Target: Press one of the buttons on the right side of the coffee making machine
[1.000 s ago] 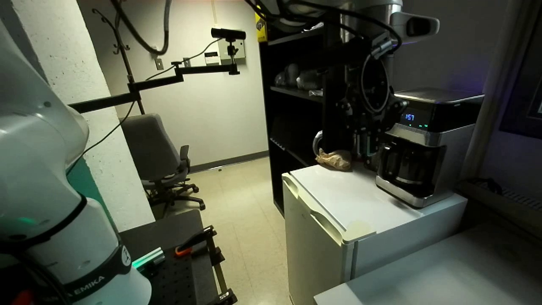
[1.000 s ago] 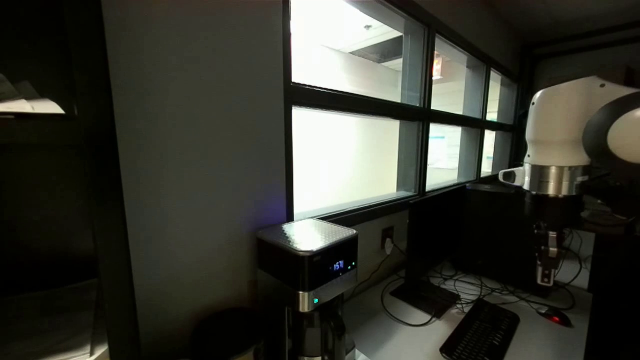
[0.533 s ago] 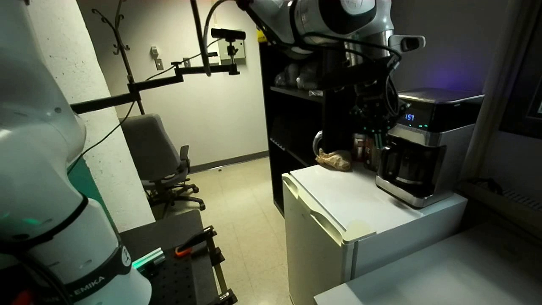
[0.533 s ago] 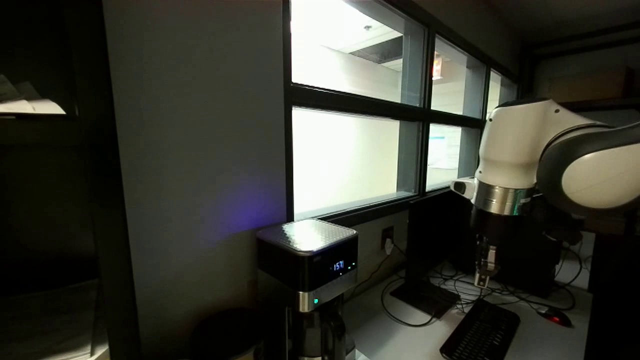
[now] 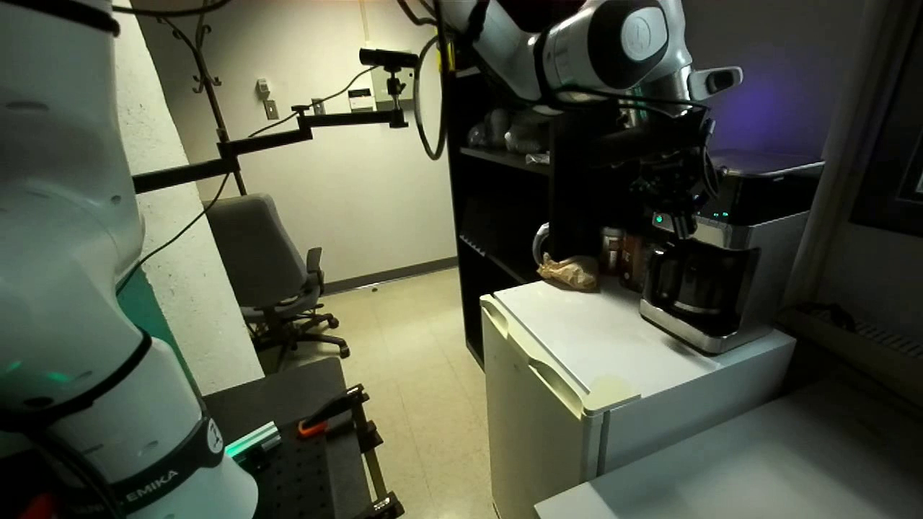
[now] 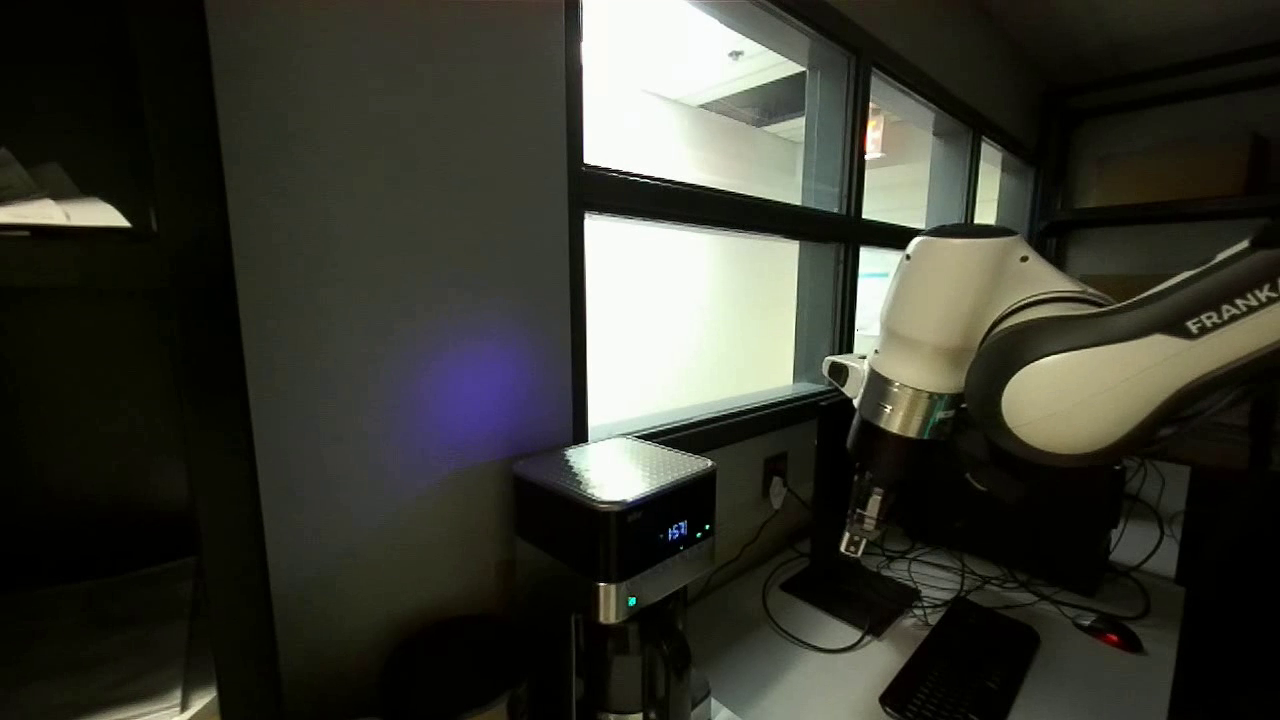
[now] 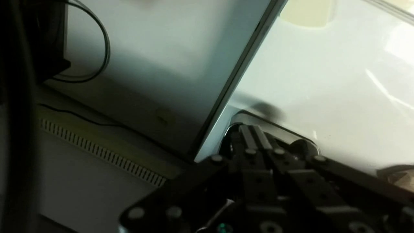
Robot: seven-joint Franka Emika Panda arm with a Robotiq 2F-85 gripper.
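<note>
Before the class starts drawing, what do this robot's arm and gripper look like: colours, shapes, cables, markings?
The arm is white, with rounded segments, dark panels and a silver ring near the wrist. Pale letters read FRANKA on a dark panel, EMIKA on a dark band at the base. Black cables loop along the arm. The gripper is black, with round grey bolts and paler fingertips.

In an exterior view the arm [image 5: 68, 238] stood on its white base [image 5: 173, 447] at the left, lettered EMIKA; in an exterior view the forearm [image 6: 1130, 385], lettered FRANKA, reached in from the right edge and bent down at the wrist [image 6: 935, 315]; below a silver collar [image 6: 908, 407] the gripper [image 6: 853, 542] hung tilted, tips lower left; in the wrist view its fingers [image 7: 247, 137] lay side by side, nearly touching.
</note>
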